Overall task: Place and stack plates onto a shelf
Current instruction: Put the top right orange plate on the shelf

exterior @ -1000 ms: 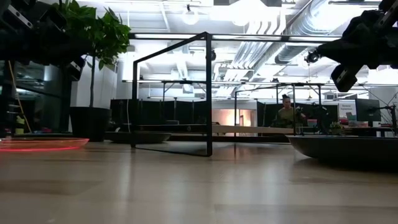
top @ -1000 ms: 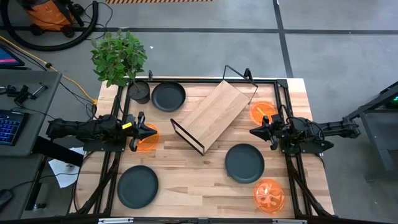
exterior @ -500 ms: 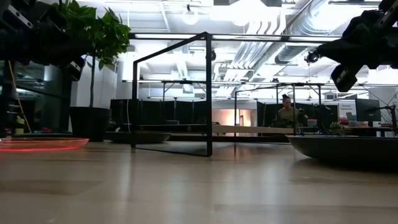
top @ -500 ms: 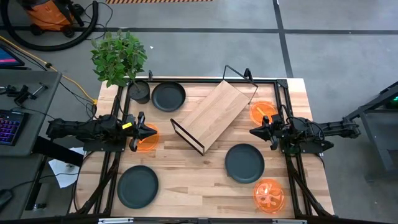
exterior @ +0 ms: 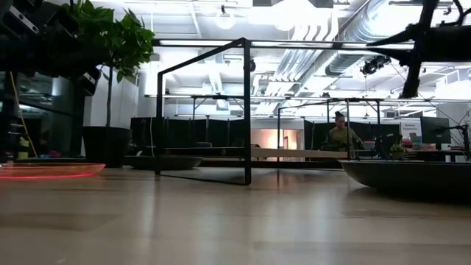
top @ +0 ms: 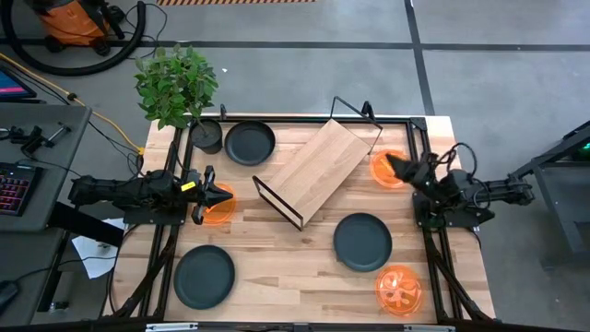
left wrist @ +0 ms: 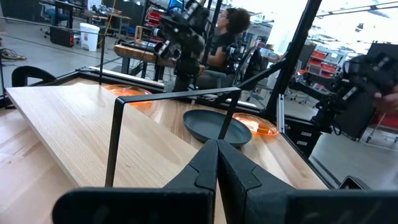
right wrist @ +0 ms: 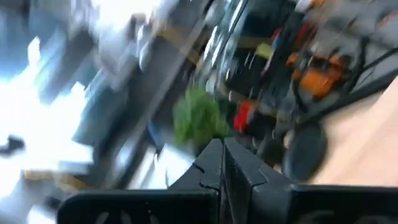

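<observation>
In table centre the shelf (top: 316, 170) lies diagonal, long axis from near-left to far-right. Three grey plates (top: 362, 242), three orange plates (top: 399, 287). Left gripper (top: 230, 196) & right gripper (top: 390, 162): fingers closed, holding nothing.

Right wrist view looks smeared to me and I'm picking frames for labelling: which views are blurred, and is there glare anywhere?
Right wrist view: heavy streaking; only the shut right gripper is crisp, the plant a green smudge. Left wrist view: sharp, bright windows washed out. Low view: ceiling lights glare, arms silhouetted. High view: evenly lit, the shelf clear.
</observation>
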